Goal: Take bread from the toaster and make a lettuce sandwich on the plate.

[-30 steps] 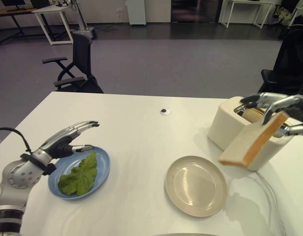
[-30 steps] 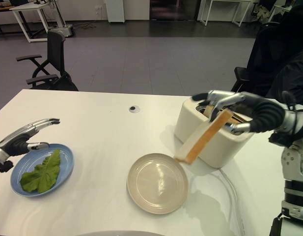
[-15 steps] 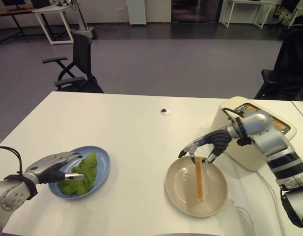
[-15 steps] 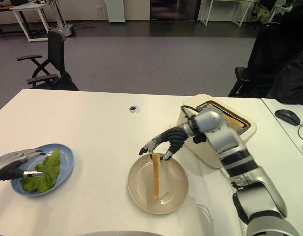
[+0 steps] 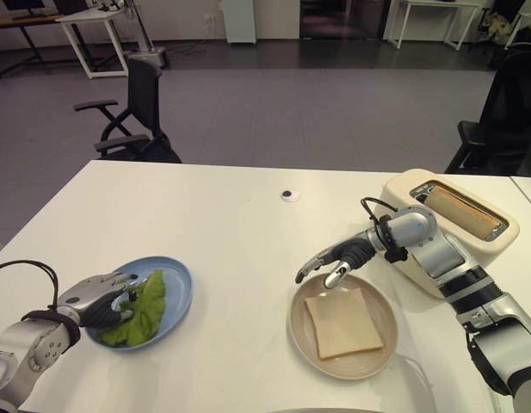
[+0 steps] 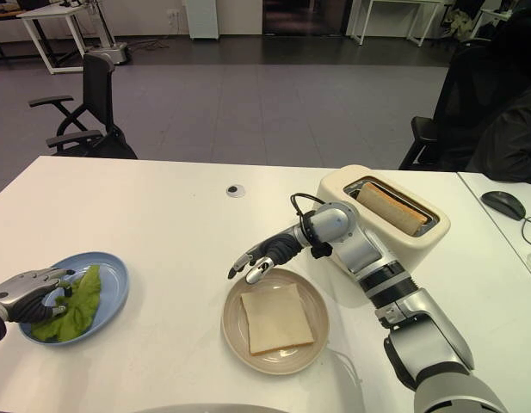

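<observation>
My left hand [image 5: 97, 301], at lower left, is curled on the left edge of the lettuce [image 5: 146, 303] in the blue dish [image 5: 181, 277]; the bread slice [image 5: 342, 321] lies flat on the plate [image 5: 351, 368] well to its right, just below my empty, outstretched right hand [image 5: 330, 258].

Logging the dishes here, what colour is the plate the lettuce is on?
The lettuce plate is light blue, clearest in the left eye view.

white table [image 5: 213, 219] | small round black-and-white item [image 5: 289, 195], perhaps a cap, near its far edge | black office chair [image 5: 132, 116] behind it, left | computer mouse [image 6: 506, 205] on neighbouring desk, far right | white desk [image 5: 93, 15] at back
</observation>
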Tool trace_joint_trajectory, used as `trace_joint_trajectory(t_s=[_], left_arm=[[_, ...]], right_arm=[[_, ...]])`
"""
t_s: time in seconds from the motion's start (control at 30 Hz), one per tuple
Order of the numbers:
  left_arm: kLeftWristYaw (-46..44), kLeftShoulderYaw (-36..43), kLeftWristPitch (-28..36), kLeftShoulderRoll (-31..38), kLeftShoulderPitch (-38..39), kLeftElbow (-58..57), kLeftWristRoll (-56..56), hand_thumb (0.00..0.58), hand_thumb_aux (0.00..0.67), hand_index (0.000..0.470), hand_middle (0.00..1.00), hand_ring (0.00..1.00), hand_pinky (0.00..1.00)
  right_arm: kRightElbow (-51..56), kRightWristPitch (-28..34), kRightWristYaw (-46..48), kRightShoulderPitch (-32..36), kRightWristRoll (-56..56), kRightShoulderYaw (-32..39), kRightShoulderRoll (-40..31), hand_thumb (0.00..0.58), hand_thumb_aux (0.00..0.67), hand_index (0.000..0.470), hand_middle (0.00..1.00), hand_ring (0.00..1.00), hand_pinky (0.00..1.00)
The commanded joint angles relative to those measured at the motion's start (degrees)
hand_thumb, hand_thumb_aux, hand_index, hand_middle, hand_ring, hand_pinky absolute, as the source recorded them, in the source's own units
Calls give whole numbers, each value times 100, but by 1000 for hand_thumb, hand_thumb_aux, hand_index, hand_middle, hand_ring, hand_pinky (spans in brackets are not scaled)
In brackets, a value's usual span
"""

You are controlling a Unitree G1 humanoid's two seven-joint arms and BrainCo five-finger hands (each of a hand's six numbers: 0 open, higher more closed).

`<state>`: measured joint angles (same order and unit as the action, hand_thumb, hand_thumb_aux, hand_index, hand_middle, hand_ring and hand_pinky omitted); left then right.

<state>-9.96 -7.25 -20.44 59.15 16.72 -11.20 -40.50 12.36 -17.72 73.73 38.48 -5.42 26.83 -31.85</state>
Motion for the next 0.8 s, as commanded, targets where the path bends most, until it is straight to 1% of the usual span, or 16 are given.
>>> trace_joint_trajectory(t_s=[0.03,0.3,0.57,0.7,0.73,0.77,0.8], left_arm=[[98,165,-4,-46,23,-58,-36,580,670,470,0,0,0],[476,243,-192,54,-69,-176,2,580,670,470,0,0,0],[529,-668,-635,384,299,214,582,580,670,470,0,0,0],[459,-737,-592,231,273,246,731,580,670,470,0,0,0],[442,-667,-526,186,219,209,705,468,376,264,0,0,0],[410,-590,-469,144,165,177,694,53,32,22,0,0,0],[371,-513,-416,104,117,155,688,0,0,0,0,0,0]], right_arm=[[-140,-20,-34,-88,62,-89,-71,0,0,0,0,0,0],[-181,-64,-150,-175,102,-228,-110,0,0,0,0,0,0],[-143,-122,-232,-228,193,-372,-179,0,0,0,0,0,0],[-94,-179,-272,-254,195,-389,-183,0,0,0,0,0,0],[-82,-185,-283,-253,194,-393,-181,0,0,0,0,0,0],[-67,-192,-296,-253,188,-396,-183,0,0,0,0,0,0],[-52,-201,-307,-253,182,-397,-188,0,0,0,0,0,0]])
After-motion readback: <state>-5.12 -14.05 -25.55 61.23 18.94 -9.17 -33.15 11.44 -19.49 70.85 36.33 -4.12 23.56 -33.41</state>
